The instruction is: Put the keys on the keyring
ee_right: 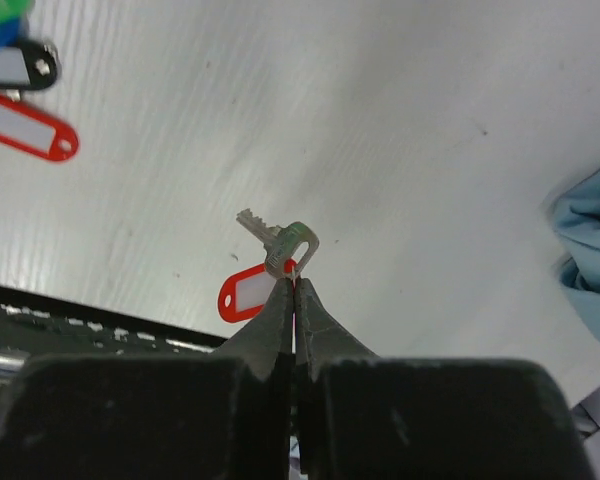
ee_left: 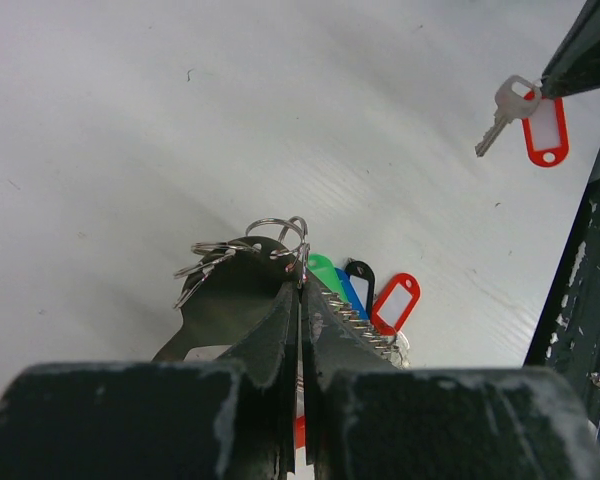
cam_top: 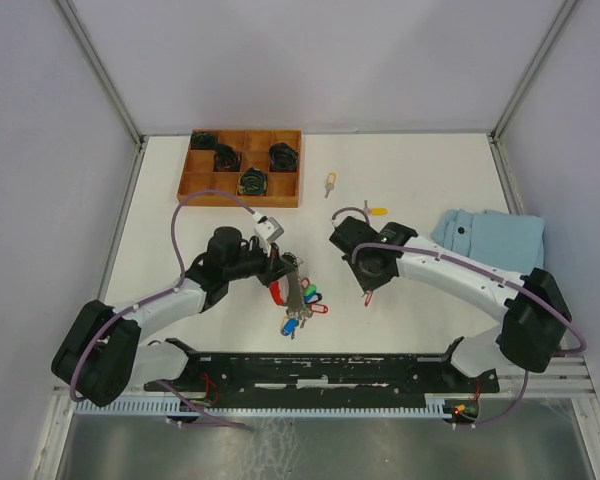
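Our left tool (ee_left: 300,278) clamps the keyring (cam_top: 298,297); our right tool (ee_right: 293,285) pinches a red key (ee_right: 280,240), not yet threaded; yellow keys (cam_top: 377,211) wait aside.

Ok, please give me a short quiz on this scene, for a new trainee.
1. True or false: the right arm's jaws are shut on a key with a red tag.
2. Which lies at far right in the top view? A. wooden tray B. light blue cloth C. yellow-tagged key
3. Fill in: the left arm's jaws grip the ____.
Key: 1 true; 2 B; 3 keyring.
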`<state>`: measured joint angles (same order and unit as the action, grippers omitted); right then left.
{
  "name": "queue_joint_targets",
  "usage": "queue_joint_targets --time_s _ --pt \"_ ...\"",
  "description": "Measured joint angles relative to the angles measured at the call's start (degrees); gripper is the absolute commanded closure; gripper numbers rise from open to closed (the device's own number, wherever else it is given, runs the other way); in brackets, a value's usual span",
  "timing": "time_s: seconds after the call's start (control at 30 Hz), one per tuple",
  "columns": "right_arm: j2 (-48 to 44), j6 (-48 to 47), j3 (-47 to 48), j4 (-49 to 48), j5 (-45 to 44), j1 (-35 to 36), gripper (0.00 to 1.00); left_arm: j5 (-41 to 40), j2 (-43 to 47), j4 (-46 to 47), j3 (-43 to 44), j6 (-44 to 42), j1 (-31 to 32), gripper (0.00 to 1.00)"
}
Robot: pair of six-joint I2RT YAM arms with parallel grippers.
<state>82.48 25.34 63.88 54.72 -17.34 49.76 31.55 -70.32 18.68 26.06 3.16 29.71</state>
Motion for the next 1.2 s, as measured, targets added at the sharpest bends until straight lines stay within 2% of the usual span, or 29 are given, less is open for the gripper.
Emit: queue_joint_targets --time_s 0.17,0.47,0.63,0.73,0.93,1.2 --pt "5.81 -4.20 2.08 6.08 6.03 -0.39 0.99 0.00 0.15 -0.22 0.24 0.00 0.00 0.97" --pt "24.09 -11.10 9.14 4.74 9.86 -2.19 0.99 0.00 1.11 -0.63 0.24 0.00 0.00 0.97" --pt "28.02 -13.29 13.20 1.14 10.03 -2.64 0.87 0.02 1.01 -0.59 0.24 0.00 0.00 0.97" --pt "28.39 -14.34 13.27 -1.22 10.08 -2.73 0.76 0.00 0.85 -0.48 0.24 0.00 0.00 0.97" --pt "26.16 -15.26 10.32 -7.50 10.71 -2.80 0.61 -0.85 0.57 0.59 0.24 0.00 0.00 0.97" --pt "13.31 -13.86 -0.37 -14.69 10.93 -2.93 0.54 -1.70 0.61 3.98 -0.96 0.11 0.00 0.97"
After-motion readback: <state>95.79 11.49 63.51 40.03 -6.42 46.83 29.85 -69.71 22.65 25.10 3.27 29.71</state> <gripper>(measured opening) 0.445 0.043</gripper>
